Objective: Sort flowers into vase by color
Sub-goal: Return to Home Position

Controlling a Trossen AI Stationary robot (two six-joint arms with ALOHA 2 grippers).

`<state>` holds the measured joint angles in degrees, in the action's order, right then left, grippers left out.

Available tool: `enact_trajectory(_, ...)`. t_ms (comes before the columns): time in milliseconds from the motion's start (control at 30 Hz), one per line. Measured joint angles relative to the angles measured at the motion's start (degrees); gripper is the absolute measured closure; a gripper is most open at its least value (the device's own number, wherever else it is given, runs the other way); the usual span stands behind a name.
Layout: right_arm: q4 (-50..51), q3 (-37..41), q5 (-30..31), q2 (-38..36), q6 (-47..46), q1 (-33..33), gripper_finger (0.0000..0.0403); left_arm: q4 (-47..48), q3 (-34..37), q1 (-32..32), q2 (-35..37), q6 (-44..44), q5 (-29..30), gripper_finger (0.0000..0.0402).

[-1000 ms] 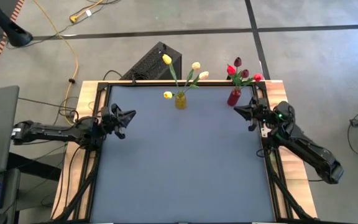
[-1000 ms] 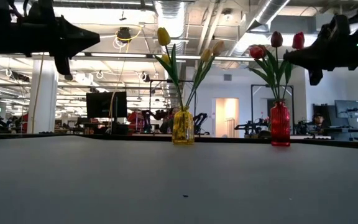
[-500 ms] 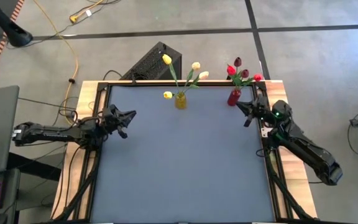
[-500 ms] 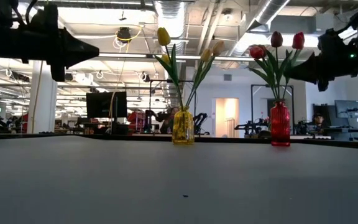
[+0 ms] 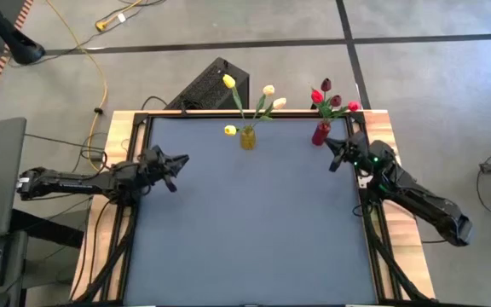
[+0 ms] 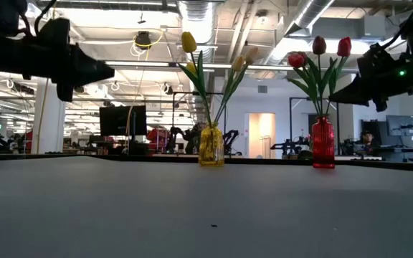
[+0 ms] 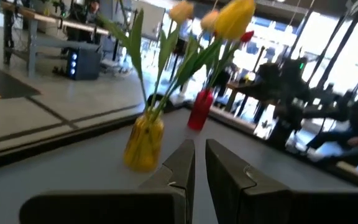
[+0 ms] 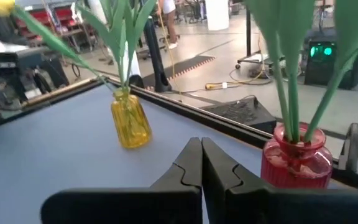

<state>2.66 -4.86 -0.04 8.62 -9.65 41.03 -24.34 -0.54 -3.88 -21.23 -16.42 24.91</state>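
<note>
Along the table's far edge, high view: yellow and cream flowers fill the yellow vase, red flowers the red vase; left gripper at the left edge, right gripper near the red vase, both still moving though sorting looks finished. Low view: vases upright. Wrist views alone show fingers: left all but closed, right pressed together, both empty.

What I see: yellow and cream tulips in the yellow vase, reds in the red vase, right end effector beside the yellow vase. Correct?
Not quite. The high view shows the right end effector beside the red vase, not the yellow vase. The rest holds: yellow and cream tulips in the yellow vase, reds in the red vase.
</note>
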Motion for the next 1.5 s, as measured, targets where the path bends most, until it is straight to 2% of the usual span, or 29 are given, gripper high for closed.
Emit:
enact_trajectory(200, 3.4, 0.0, 0.1, 0.0, 2.2, -1.9, 0.0373, 7.8, 0.0, 0.0, 0.0, -4.2, -1.3, 0.0375)
enact_trajectory(467, 7.4, 0.0, 0.0, 0.0, 4.1, -4.8, 0.0369, 20.5, 0.0, 0.0, -0.1, -3.0, -2.2, 0.0375)
enact_trajectory(633, 7.5, 0.0, 0.0, 0.0, 2.4, -5.9, 0.0369, 21.3, -0.4, 0.0, -1.0, -0.2, -2.8, 0.0375)
enact_trajectory(1500, 9.7, -0.1, 0.1, 0.0, 3.7, -5.8, 0.0368, 22.3, -0.7, 0.0, -0.9, -0.7, -2.7, 0.0375)
